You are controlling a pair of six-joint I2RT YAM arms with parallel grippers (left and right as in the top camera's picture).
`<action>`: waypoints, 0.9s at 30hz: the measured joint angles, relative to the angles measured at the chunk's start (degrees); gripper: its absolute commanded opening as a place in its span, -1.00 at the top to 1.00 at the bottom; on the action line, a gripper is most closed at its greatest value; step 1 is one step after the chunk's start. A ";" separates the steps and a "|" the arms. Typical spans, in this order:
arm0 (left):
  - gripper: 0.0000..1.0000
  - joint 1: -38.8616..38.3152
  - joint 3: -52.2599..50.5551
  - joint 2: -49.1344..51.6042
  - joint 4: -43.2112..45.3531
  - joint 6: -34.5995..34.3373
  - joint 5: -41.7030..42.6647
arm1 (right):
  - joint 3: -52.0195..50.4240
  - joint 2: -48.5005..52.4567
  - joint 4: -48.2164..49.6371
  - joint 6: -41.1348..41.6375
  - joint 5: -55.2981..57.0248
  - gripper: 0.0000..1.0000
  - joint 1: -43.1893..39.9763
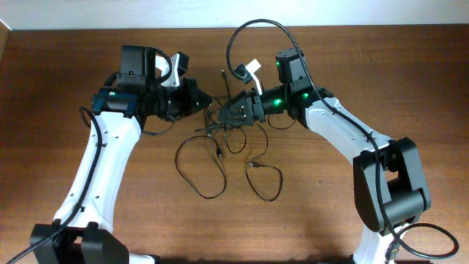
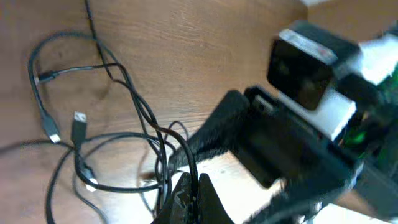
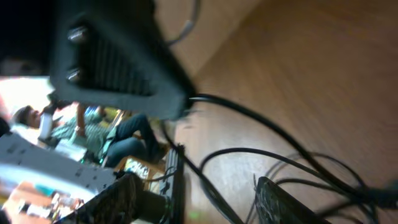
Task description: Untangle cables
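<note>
- Noted thin black cables (image 1: 211, 132) bunched in a knot mid-worktop (image 1: 352, 73), somewhat nearer the far edge than the near one.
- Traced two slack loops out of the knot toward the near edge, lying flat on the wood; spotted a small plug (image 1: 253, 166) between them.
- Logged one thin strand leading from the knot toward the far edge.
- Found left gripper (image 1: 207, 105) at the knot on the left-edge side; from its own wrist camera, tips pinched close on the cables (image 2: 163, 152).
- Found right gripper (image 1: 223, 117) at the knot on the right-edge side, just beside the left one; spread wide, with cords (image 3: 249, 117) passing between its fingers. Cannot tell contact through the blur.
</note>
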 measured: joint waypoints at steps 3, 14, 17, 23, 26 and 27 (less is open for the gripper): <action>1.00 0.00 0.00 0.00 -0.35 10.34 -0.02 | 0.02 0.00 -1.70 4.50 5.22 -0.25 -0.02; 1.00 0.00 -0.04 0.00 -1.22 20.02 0.07 | 0.09 0.24 -7.96 14.86 21.46 0.91 4.22; 1.00 0.00 -0.04 0.00 -1.29 20.22 -0.26 | 0.07 0.37 -3.45 15.74 16.24 0.91 1.95; 1.00 0.00 -0.04 0.00 -2.45 20.11 -10.91 | 0.07 -2.60 -3.26 17.00 8.11 0.92 -7.91; 1.00 0.00 -0.04 0.00 -2.64 16.98 -18.99 | 0.07 -10.64 -5.05 17.81 8.35 0.92 -8.46; 1.00 0.00 -0.04 0.00 -2.62 15.69 -21.31 | 0.07 -13.00 -6.32 17.88 8.81 0.92 -8.55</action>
